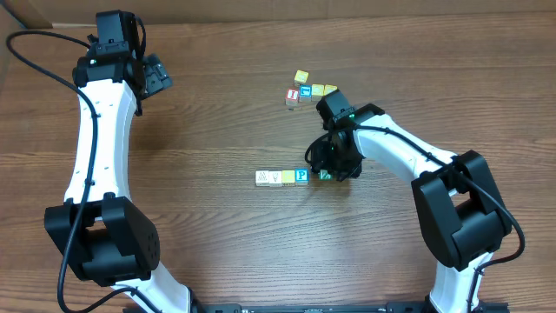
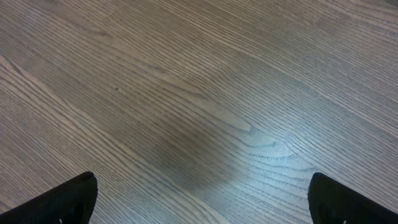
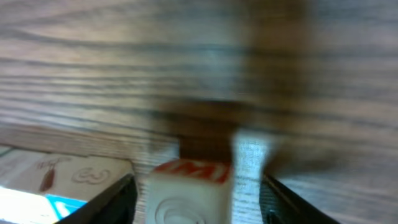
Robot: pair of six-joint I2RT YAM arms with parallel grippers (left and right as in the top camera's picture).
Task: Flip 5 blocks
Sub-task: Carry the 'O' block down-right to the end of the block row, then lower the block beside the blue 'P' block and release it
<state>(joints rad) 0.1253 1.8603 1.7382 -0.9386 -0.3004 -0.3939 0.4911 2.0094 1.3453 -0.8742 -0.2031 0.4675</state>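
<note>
Seemingly nearing the end, one block left
Right hand [image 1: 330, 168] is hanging released around the cream block [image 3: 186, 198], right of the four-block row [image 1: 281, 177]; left hand [image 2: 202, 200] is hovering open far left

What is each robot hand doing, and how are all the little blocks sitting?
Left hand: wide open, empty.
Right hand: open, fingers either side of a cube, not squeezing.
Cream wooden cube with a red-printed face: on the table, loose between those fingers.
Blue-faced wooden cube with a white P: flat, P up.
Pair of pale wooden cubes: in a row with the P cube.
Group of five small wooden cubes: resting apart, untouched.
</note>
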